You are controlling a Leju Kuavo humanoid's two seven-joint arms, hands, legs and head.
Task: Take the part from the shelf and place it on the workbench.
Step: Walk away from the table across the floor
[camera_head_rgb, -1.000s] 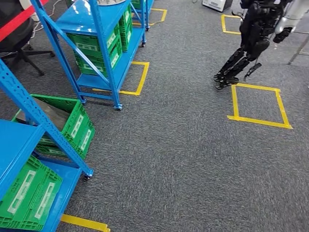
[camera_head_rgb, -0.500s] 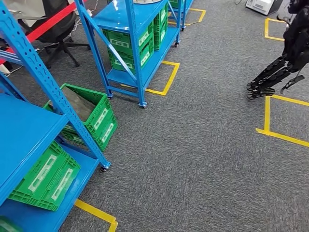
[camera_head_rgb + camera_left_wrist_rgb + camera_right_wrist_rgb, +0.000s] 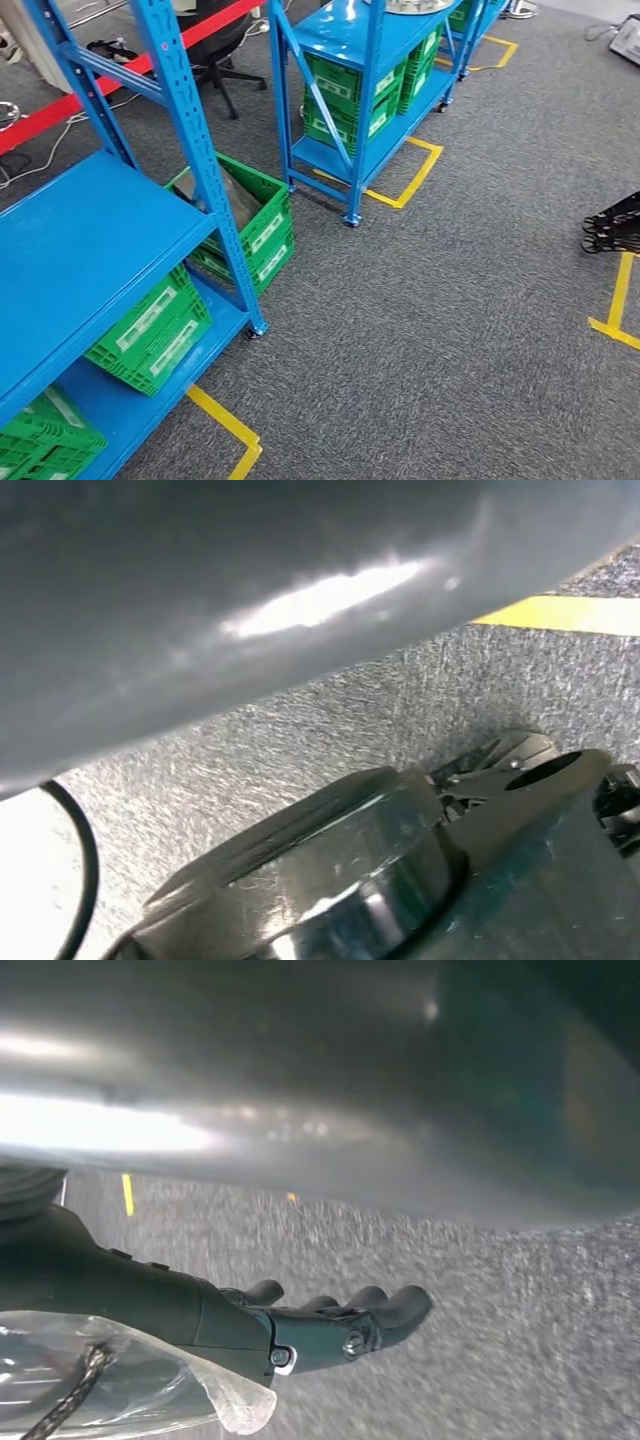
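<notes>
Kuavo's right hand up close

The right hand [image 3: 317,1330] is dark grey, almost black, with smooth rounded fingers [image 3: 400,1305] and a small silver screw at the base of one. Some crinkly clear plastic wrap with a braided cable under it sits at the wrist.

Grey carpet [image 3: 423,340] with yellow tape squares [image 3: 411,180]; an office chair [image 3: 219,45] behind.
</notes>
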